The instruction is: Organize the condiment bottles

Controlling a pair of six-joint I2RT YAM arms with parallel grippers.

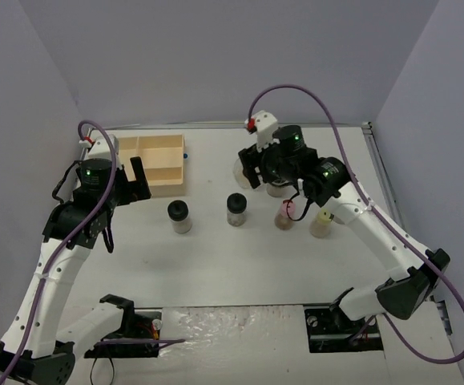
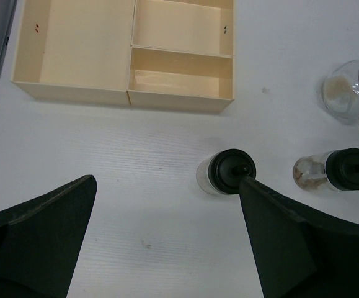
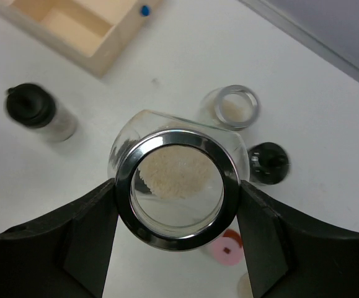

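Observation:
My right gripper (image 3: 177,202) is shut on the silver rim of a wide clear jar (image 3: 177,186) with beige grains, which tilts between the fingers; it also shows in the top view (image 1: 241,173). A second wide jar (image 3: 232,107) stands just beyond it. A black-capped jar (image 3: 267,162) stands to its right, and another (image 3: 36,112) to its left. The pink cap (image 3: 226,249) shows below. In the top view, two black-capped jars (image 1: 179,215) (image 1: 236,208), the pink-capped jar (image 1: 286,212) and the yellow-green-capped jar (image 1: 323,222) stand mid-table. My left gripper (image 2: 167,236) is open and empty, its right finger beside a black-capped jar (image 2: 229,172).
The light wooden compartment tray (image 1: 161,164) sits at the back left, its compartments empty in the left wrist view (image 2: 123,93). The right arm (image 1: 360,216) reaches over the jars on the right. A table cutout with wiring lies at the near edge (image 1: 336,329).

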